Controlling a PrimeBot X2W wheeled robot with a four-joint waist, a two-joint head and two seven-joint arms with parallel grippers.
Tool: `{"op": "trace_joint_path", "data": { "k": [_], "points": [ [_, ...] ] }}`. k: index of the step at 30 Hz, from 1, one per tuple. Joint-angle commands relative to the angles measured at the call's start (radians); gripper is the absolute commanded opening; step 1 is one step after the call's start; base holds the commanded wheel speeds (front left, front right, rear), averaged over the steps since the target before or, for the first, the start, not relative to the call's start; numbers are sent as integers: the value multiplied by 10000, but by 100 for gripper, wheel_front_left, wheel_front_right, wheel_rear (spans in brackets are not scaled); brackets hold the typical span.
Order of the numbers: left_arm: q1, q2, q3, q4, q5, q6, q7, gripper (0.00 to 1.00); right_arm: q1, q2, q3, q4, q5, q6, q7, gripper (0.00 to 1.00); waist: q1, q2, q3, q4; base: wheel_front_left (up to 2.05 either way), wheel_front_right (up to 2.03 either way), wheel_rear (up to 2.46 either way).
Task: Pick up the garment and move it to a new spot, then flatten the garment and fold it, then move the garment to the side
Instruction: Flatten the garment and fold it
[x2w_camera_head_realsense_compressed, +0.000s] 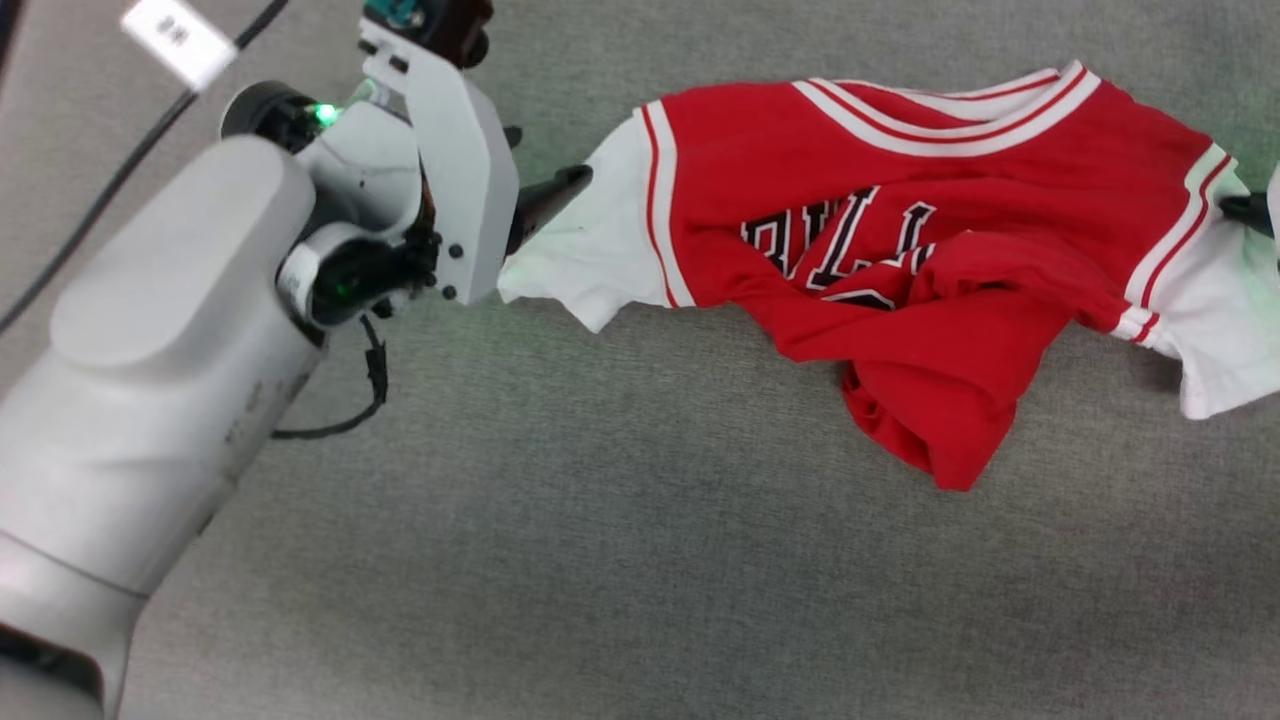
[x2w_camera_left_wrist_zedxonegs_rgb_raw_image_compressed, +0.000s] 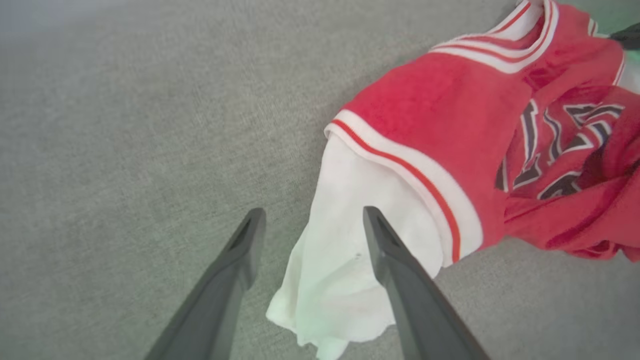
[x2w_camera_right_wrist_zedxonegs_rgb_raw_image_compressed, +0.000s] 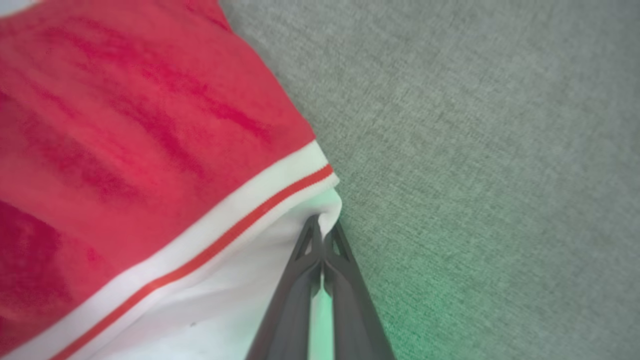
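Where the head view looks down on the grey surface (x2w_camera_head_realsense_compressed: 600, 560), the shirt (x2w_camera_head_realsense_compressed: 900, 230) lies spread across the upper right, collar toward the top. Its red body is bunched in folds over the dark-and-white lettering, and its lower part is heaped in a lump toward the bottom. One white sleeve (x2w_camera_head_realsense_compressed: 590, 250) points left, and a dark finger (x2w_camera_head_realsense_compressed: 555, 190) of the left arm (x2w_camera_head_realsense_compressed: 150, 380) reaches its upper edge. The other sleeve (x2w_camera_head_realsense_compressed: 1220, 340) runs to the right edge, where the right gripper (x2w_camera_head_realsense_compressed: 1243, 208) meets it. From the left wrist, the left gripper (x2w_camera_left_wrist_zedxonegs_rgb_raw_image_compressed: 314, 212) stands wide open, with the white sleeve lying between its two fingers; one finger crosses in front of the cloth, the other is over bare grey, and nothing is pinched. From the right wrist, the right gripper's fingers are pressed together, tips clamped on a fold of white sleeve just under the red-and-white striped band, with red cloth to the left and bare surface to the right.
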Motion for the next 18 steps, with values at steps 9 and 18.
{"op": "trace_joint_path", "data": {
  "k": [9, 18],
  "points": [
    [-1078, -109, -1402, 1173, -1640, 9, 787, 100, -251, 279, 992, 304, 71, -67, -95, 0, 0, 0, 702, -484, 0, 0, 0],
    [-1109, 6, -2277, 1158, -3178, 6, 914, 0, -627, 418, 1652, 393, 419, -67, -570, 0, 0, 0, 689, -641, 0, 0, 0]
  ]
}}
